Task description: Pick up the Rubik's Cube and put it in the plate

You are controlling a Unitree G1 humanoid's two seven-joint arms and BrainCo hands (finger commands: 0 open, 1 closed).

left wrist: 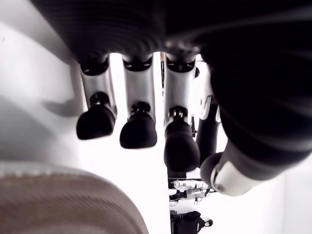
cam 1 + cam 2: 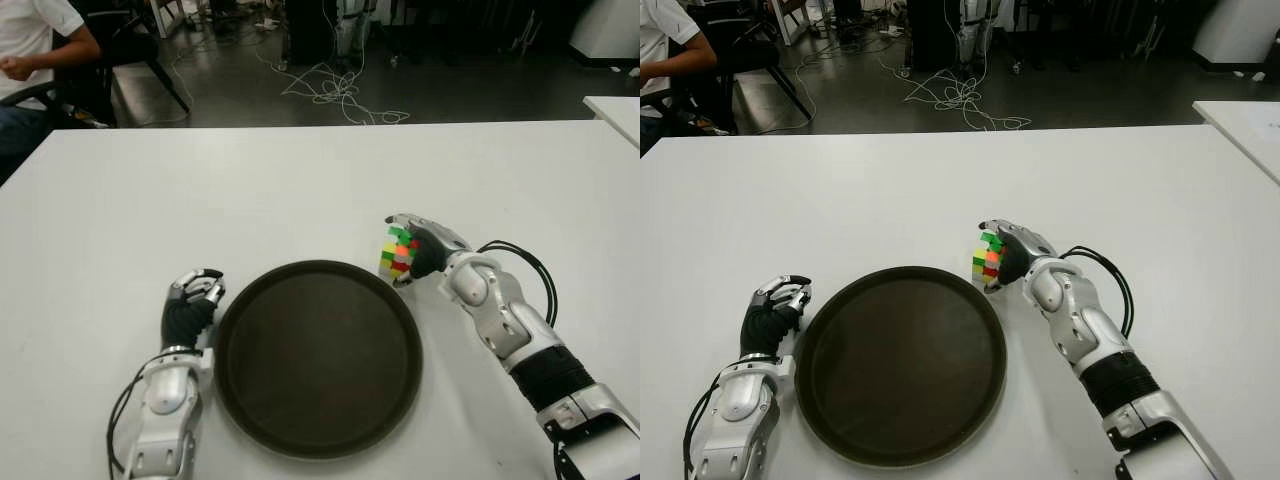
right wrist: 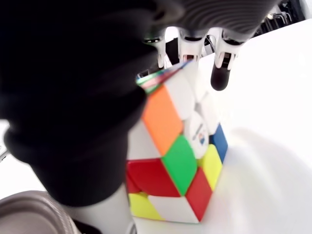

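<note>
The Rubik's Cube (image 2: pixel 398 252) is a multicoloured cube between my right hand's open fingers and thumb, just beyond the far right rim of the plate. In the right wrist view the fingers (image 3: pixel 220 68) and thumb are open around the cube (image 3: pixel 180 161). Its underside is at or just above the white table; I cannot tell if they touch. The plate (image 2: pixel 318 360) is round, dark brown and has nothing in it. My left hand (image 2: pixel 193 298) shows beside the plate's left rim, fingers loosely bent and holding nothing.
The white table (image 2: pixel 300 190) stretches wide behind the plate. A second white table (image 2: pixel 615 110) shows at the far right. A seated person (image 2: pixel 30 50) is at the far left, and cables (image 2: pixel 335 90) lie on the floor beyond the table.
</note>
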